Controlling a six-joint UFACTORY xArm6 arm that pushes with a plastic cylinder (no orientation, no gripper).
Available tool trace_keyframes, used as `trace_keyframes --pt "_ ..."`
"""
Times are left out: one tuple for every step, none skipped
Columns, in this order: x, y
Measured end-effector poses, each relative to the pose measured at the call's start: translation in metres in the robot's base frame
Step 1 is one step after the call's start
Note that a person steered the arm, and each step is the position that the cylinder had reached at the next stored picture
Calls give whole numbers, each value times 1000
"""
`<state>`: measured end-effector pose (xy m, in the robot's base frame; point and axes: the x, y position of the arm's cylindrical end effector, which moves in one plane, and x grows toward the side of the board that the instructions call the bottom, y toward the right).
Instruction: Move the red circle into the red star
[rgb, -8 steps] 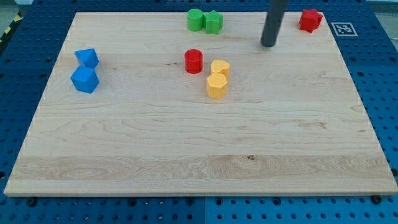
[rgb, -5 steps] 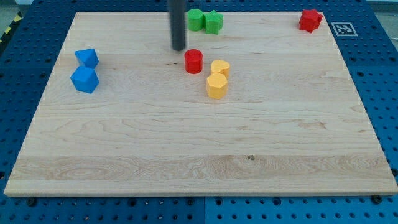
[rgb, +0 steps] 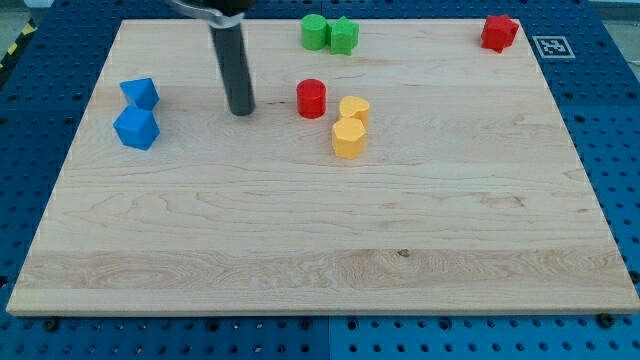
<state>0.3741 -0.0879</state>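
Observation:
The red circle (rgb: 311, 98) stands on the wooden board (rgb: 320, 240), near the view's top centre. The red star (rgb: 498, 32) sits far off at the view's top right corner of the board. My tip (rgb: 240, 111) rests on the board to the view's left of the red circle, about a block and a half's width away, not touching it. The rod rises from it toward the view's top.
Two yellow blocks (rgb: 350, 126) stand close to the red circle's lower right. A green circle (rgb: 315, 32) and green star (rgb: 344, 36) sit at the top edge. Two blue blocks (rgb: 138, 111) stand at the view's left.
My tip has swept from the view's top right, past above the red circle, down to the circle's left. No block has moved.

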Motion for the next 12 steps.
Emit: trace_keyframes --pt "0 19" --pt "2 33" --pt "5 52" --pt "5 64" --pt "5 74" --pt "3 92" --pt "-8 107" --pt "-20 110" --pt "-28 110" --pt "-32 110" --pt "-36 117" --pt "-42 124"
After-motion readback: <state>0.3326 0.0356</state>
